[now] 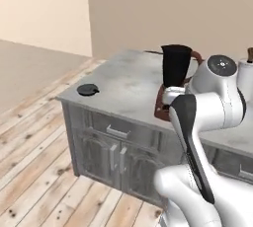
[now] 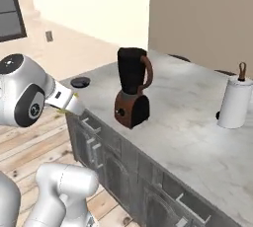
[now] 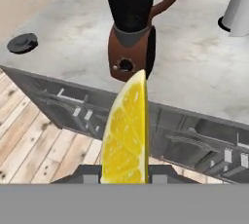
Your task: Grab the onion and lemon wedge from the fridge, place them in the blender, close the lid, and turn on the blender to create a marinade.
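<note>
We saw the gripper [image 3: 124, 177] clenched on the lemon wedge [image 3: 125, 133], a bright yellow slice with a glossy, pulpy cut face and a thin curved rind edge, standing upright between the dark finger tips. In the right base view a sliver of that yellow showed at the end of the white hand, just off the near edge of the counter [image 2: 197, 122].

The counter had a mottled pale grey stone-like top over dark grey cabinet fronts with raised panels and slim metal handles. On it stood the blender [image 2: 132, 88]: a tall black tapered jug, open at the top, with a curved reddish-brown handle, set on a rounded reddish-brown base carrying a dark round knob. The wedge was held low in front of that base, apart from it.

The lid [image 1: 88, 90], a flat dark round disc with a small tab, lay near the counter's corner, well apart from the blender. A white paper towel roll [image 2: 235, 102] stood upright on a dark holder at the far side. The floor [image 1: 29, 171] was pale wooden planks.
</note>
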